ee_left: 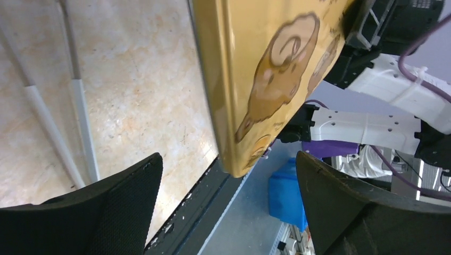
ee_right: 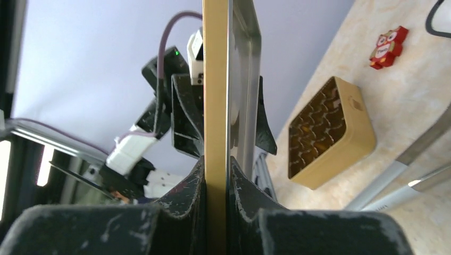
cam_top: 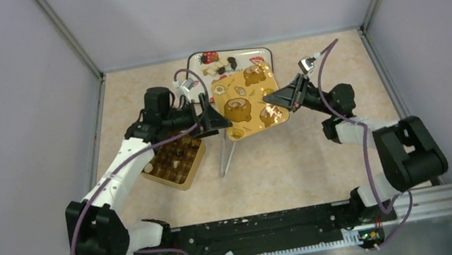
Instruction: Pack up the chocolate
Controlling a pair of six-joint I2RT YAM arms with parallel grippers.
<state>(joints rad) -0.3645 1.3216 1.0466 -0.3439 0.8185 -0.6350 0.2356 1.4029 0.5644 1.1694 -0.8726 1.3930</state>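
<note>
Right claw (ee_right: 215,175) pinches the bear lid (cam_top: 248,100) by its edge; left claw (ee_left: 228,156) stands open around it. The direction of the chocolate pieces (cam_top: 222,68) cannot be told.

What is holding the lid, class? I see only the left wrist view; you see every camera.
Observer: The right gripper is shut on the lid's edge.
Operator: Where is the box?
Observer: The box sits lidless, near-left of the lid.
Operator: Any chocolate outside it?
Observer: Yes, a few pieces lie on the tray beyond the lid.
</note>
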